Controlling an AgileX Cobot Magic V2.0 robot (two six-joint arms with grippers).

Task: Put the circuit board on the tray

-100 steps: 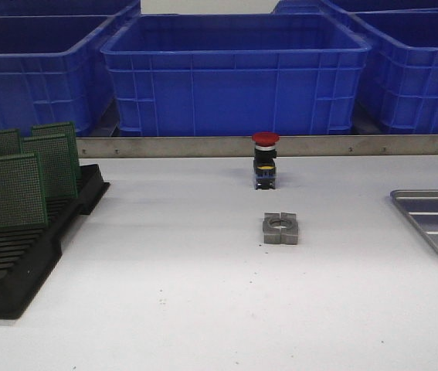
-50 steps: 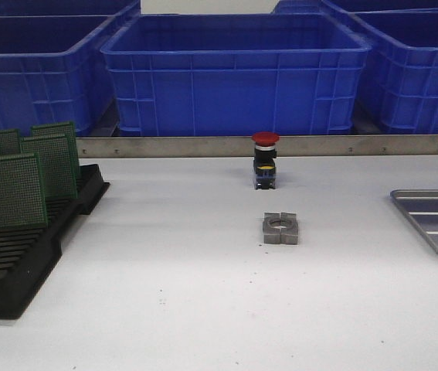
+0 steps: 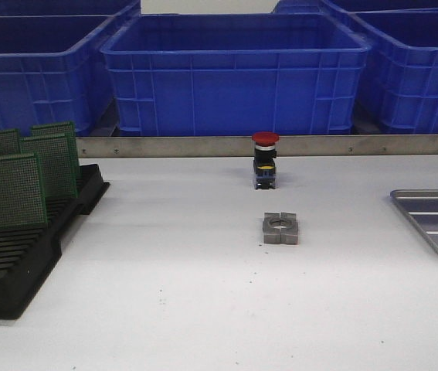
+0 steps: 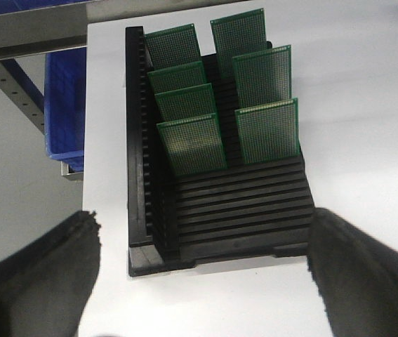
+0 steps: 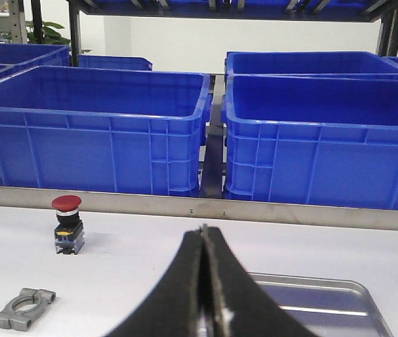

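The left gripper (image 4: 202,281) is held wide apart above the black rack (image 4: 220,217), where green circuit boards (image 4: 193,143) stand. The right gripper (image 5: 204,281) is pressed together before the tray (image 5: 325,305). No writing is legible.

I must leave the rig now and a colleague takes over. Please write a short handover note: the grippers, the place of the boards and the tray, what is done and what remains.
Left gripper: open, above the black rack, holding nothing.
Right gripper: shut and empty, above the table in front of the tray.
Circuit boards: seven, all upright in the rack slots at the table's left.
Tray: at the table's right edge; the part in view holds no board.
Done: nothing placed yet.
Left: grasp a board, carry it across, lay it on the tray.
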